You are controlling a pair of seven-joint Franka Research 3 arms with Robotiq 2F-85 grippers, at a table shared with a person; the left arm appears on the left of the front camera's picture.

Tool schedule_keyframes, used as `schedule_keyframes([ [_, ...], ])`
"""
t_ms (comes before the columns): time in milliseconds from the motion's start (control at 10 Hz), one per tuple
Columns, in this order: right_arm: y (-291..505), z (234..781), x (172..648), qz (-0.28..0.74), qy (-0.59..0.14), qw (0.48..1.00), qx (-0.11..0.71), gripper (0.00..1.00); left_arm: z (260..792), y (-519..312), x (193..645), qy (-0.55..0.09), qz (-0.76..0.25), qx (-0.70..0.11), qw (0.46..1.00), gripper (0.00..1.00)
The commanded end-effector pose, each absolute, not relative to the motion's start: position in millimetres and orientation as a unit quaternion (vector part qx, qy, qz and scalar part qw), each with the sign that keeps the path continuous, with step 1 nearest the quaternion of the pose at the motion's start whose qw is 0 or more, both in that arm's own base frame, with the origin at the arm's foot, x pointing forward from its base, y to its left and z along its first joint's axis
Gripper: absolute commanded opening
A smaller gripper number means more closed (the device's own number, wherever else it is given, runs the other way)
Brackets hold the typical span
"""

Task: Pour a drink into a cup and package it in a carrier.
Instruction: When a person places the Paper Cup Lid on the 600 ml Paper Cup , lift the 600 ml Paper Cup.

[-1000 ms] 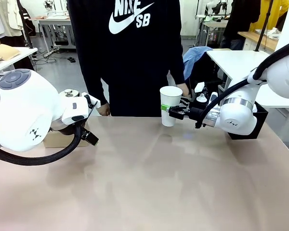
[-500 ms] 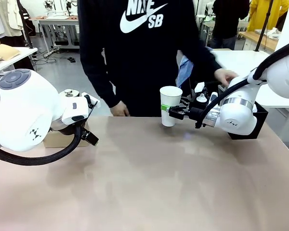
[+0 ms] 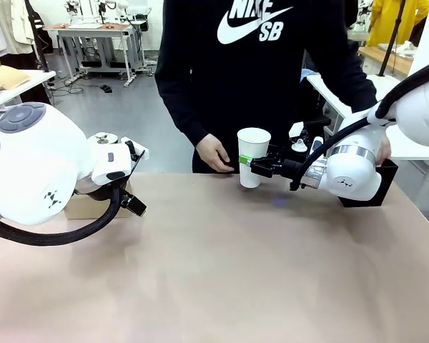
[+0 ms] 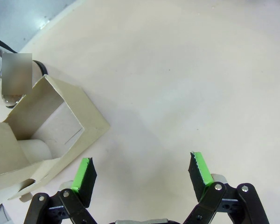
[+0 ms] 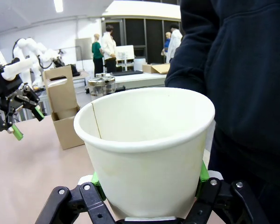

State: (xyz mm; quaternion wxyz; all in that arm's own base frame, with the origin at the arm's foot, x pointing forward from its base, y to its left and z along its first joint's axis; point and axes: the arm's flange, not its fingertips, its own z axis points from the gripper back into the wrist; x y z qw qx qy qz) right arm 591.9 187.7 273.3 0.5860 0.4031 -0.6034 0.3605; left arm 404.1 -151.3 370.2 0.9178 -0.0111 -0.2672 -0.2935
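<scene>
My right gripper (image 3: 253,166) is shut on a white paper cup (image 3: 253,151), holding it upright just above the table's far edge. In the right wrist view the cup (image 5: 147,154) sits between the green pads and its inside looks empty. The brown cardboard carrier (image 5: 61,106) stands at the table's left, with the glass jug (image 5: 101,87) and its metal lid behind it; the drink itself is hard to make out. My left gripper (image 4: 142,170) hangs open over bare table beside the carrier (image 4: 56,121). In the front view the left arm hides most of the carrier (image 3: 86,208).
A person in a black hoodie stands at the far edge, one hand (image 3: 216,153) close to the cup's left side, the other hand (image 3: 383,149) at the black box (image 3: 386,182) behind my right arm. The table's middle and near side (image 3: 222,271) are bare.
The person has stepped to the right; one hand has come up beside the cup and the other has reached to the black box. Both arms and the cup have stayed still.
</scene>
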Motion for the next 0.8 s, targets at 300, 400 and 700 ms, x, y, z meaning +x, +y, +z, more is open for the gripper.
schedule_keyframes([
  [300,189.6,276.0,592.7,0.355,-0.611,0.582,0.403,0.81,370.4,-151.6,403.7,-0.267,-0.294,-0.012,0.918,1.0],
  [400,189.6,276.0,592.7,0.355,-0.611,0.582,0.403,0.81,370.4,-151.6,403.7,-0.267,-0.294,-0.012,0.918,1.0],
  [700,189.6,276.0,592.7,0.355,-0.611,0.582,0.403,0.81,370.4,-151.6,403.7,-0.267,-0.294,-0.012,0.918,1.0],
])
